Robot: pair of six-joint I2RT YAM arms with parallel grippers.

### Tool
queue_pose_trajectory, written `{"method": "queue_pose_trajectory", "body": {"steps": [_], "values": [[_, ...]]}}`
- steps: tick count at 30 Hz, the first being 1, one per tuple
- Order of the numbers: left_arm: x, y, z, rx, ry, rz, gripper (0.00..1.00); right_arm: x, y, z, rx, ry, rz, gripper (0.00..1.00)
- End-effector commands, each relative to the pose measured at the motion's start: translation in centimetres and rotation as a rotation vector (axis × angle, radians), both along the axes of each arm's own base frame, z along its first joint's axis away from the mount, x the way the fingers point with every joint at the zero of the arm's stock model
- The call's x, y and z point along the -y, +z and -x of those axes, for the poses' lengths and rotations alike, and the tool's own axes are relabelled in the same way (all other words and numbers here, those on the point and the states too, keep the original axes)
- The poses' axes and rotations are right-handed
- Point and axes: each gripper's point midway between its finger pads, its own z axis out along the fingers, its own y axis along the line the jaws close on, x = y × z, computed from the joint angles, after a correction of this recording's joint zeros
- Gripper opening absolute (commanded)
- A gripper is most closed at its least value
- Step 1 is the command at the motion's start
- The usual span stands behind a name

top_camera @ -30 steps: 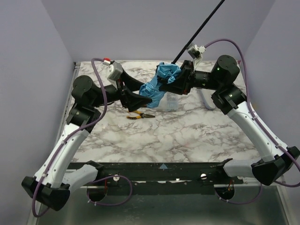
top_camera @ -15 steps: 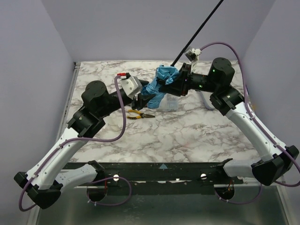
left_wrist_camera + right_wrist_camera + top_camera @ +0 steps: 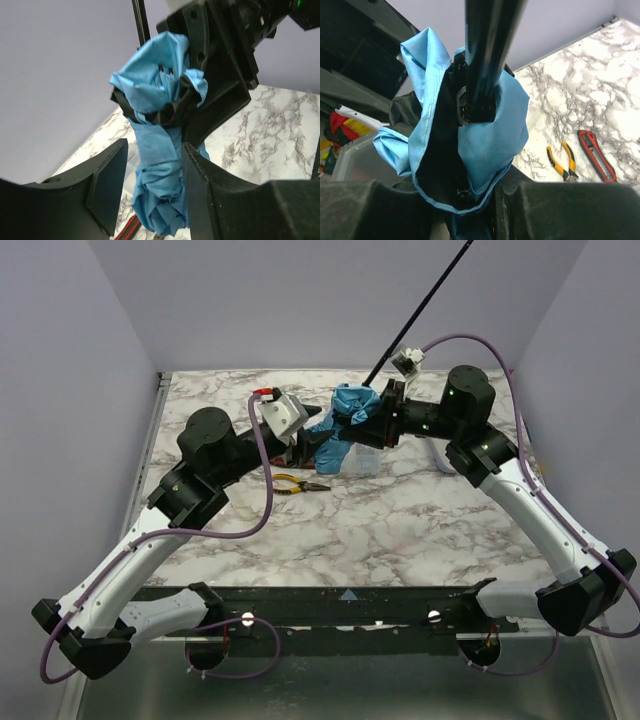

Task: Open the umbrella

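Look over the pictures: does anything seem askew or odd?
Yes. On the umbrella, the black shaft juts steeply up out of the top view, yet the blue canopy hangs crumpled in a bunch, clamped in mid-air by the right gripper.

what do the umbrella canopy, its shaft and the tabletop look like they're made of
Umbrella canopy: thin woven fabric, likely nylon or polyester, matte; it crumples into soft folds.
Shaft: probably metal, glossy black; thin, straight, with sheen.
Tabletop: marble-look white with grey veins; stone or printed laminate, cannot tell.
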Motion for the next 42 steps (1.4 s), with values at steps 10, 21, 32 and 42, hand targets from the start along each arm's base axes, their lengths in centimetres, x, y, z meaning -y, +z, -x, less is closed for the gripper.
{"method": "queue_pose_trajectory", "body": {"steps": [10,21,32,42], "values": [[0.5,1.9,0.4,0.009,-0.033,0.045,0.49,-0.1,0.5,1.1,0.034,0.044,-0.011,0.0],[0.0,-0.1,-0.7,-0.096,0.018,0.055,0.09,0.1,0.3,1.7,0.047,0.058,0.0,0.0],[-3.6,-2.0,-5.1,-0.251,0.193,0.107,0.0,0.3,-0.1,3.2,0.056,0.117,0.001,0.0],[-3.4,-5.3,-6.4,-0.391,0.195,0.024,0.0,0.2,1.1,4.0,0.058,0.162,-0.025,0.0]]}}
